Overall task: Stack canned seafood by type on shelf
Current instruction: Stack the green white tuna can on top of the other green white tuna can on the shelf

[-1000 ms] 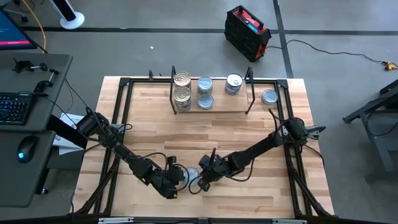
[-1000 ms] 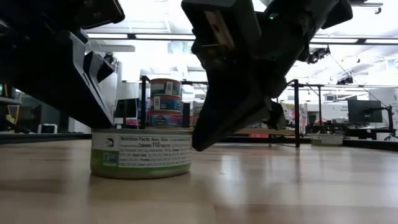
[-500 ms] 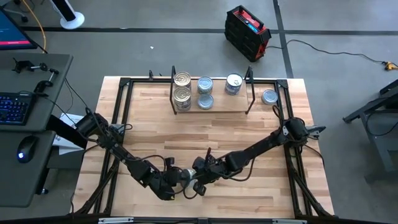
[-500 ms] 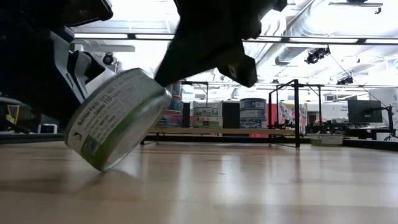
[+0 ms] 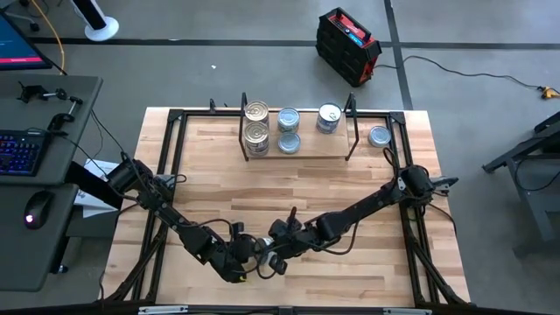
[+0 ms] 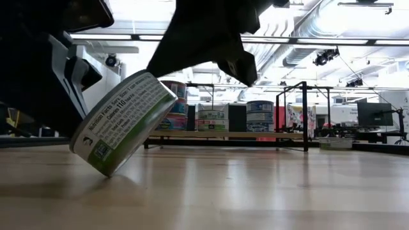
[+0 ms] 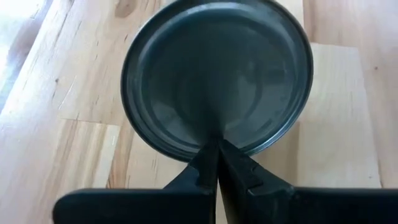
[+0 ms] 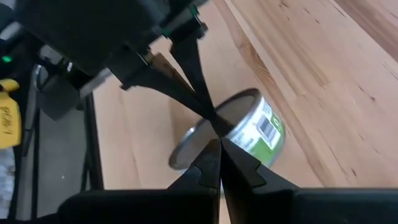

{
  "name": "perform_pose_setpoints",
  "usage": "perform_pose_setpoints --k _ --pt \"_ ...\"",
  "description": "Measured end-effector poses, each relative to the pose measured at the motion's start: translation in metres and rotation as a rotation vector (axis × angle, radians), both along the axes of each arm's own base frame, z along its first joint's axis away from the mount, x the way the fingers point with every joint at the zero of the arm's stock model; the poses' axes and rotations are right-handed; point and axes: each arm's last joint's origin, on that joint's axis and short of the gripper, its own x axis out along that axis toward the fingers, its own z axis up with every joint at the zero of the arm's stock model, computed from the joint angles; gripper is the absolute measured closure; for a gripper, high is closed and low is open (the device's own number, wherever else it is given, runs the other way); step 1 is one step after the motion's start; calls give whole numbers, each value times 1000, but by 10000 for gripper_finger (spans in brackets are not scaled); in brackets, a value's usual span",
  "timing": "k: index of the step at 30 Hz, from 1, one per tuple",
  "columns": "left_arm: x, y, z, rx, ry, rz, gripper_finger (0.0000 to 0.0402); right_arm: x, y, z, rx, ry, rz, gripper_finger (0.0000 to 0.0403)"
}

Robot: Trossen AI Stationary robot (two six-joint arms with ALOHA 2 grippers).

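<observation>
Near the front edge of the table, a green-labelled tin stands tipped up on its rim, one edge on the wood and its lid raised at a steep slant. Both arms meet at it. The left tool has its two dark fingers pressed together, their tips touching the rim of the tin's grey end face. The right tool is likewise clenched, its fingertips closed on nothing and set against the edge of the tin from the other side (in the right wrist view the tips of the two tools nearly touch each other). In the high view the two tools converge at the tin, the left tool coming from the left and the right tool from the right.

At the back of the table the shelf holds more tins: two gold-lidded ones one behind the other, two silver-blue ones beside them, and a single silver one further right. Another silver tin lies on the table just outside the shelf's right upright.
</observation>
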Motion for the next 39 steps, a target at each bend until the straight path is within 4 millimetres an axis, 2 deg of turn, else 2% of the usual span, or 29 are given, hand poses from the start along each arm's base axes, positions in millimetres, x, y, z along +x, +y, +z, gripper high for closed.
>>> perform_pose_setpoints --k 9,23,33,36,39 --pt "3 -2 2 -53 -44 53 401 2 1 2 9 -24 0 403" --pt "3 -18 -25 -101 -56 78 401 3 1 3 16 -41 0 403" --pt "8 -19 -26 -131 -105 123 401 3 1 3 -8 -51 25 403" --pt "9 -19 -25 -145 -133 141 401 1 4 7 -14 -65 57 403" --pt "8 -21 -25 -182 -126 158 401 -5 12 23 -12 -72 89 403"
